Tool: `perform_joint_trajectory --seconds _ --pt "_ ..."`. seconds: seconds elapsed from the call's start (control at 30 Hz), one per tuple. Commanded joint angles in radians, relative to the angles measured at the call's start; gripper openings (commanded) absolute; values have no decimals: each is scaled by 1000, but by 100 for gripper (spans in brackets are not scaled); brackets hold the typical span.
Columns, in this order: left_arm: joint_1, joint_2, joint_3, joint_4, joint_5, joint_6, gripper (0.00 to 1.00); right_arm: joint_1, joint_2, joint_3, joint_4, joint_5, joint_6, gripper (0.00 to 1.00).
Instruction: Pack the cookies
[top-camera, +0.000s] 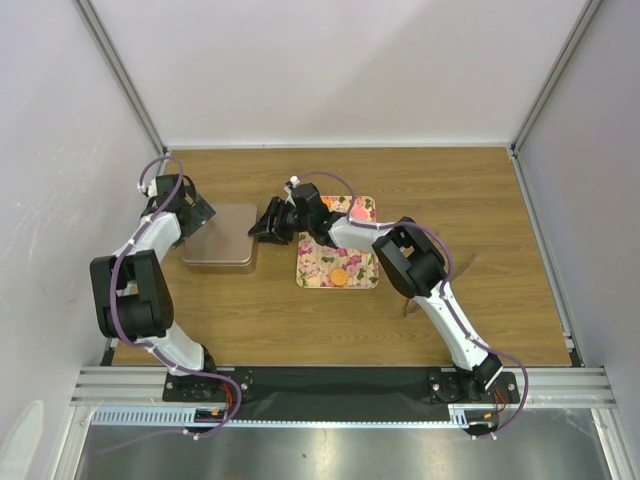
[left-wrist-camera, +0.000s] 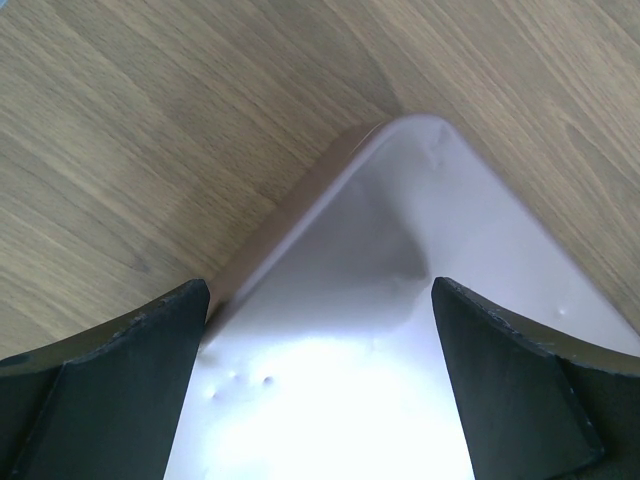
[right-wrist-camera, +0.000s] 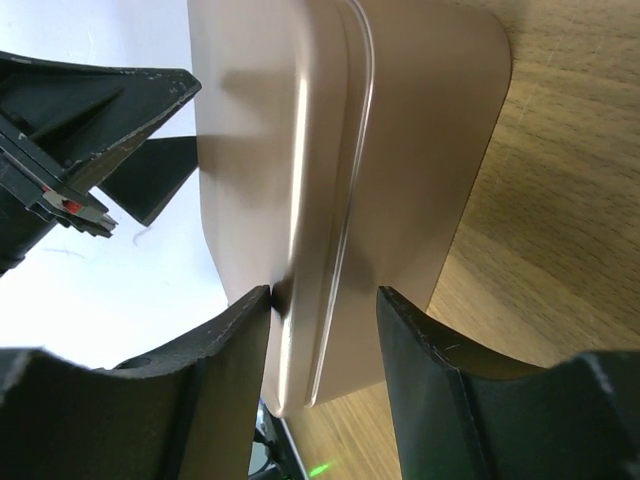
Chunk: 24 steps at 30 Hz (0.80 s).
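A rose-gold rectangular tin (top-camera: 222, 240) lies on the wooden table at the left. My left gripper (top-camera: 196, 214) is open above its far left corner; in the left wrist view (left-wrist-camera: 320, 290) the tin's pale lid (left-wrist-camera: 400, 260) fills the gap between the fingers. My right gripper (top-camera: 266, 228) is open astride the tin's right edge (right-wrist-camera: 340, 180); in the right wrist view (right-wrist-camera: 325, 300) its left finger (right-wrist-camera: 225, 350) touches the tin and the other stands off. One orange cookie (top-camera: 340, 278) lies on the floral tray (top-camera: 318, 268). Another orange cookie and a pink one show partly beside the right arm.
The right arm (top-camera: 400, 255) reaches across the floral tray and hides much of it. White walls with metal posts close off the back and both sides. The left gripper's fingers (right-wrist-camera: 110, 110) show beyond the tin in the right wrist view.
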Motion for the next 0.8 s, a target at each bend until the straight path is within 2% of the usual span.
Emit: perform_joint_trajectory --seconds 0.0,0.77 --pt "-14 10 24 -16 -6 -14 100 13 -30 40 -34 16 -39 52" --pt "7 80 -19 -35 29 -77 100 30 -33 -4 -86 59 -89 46"
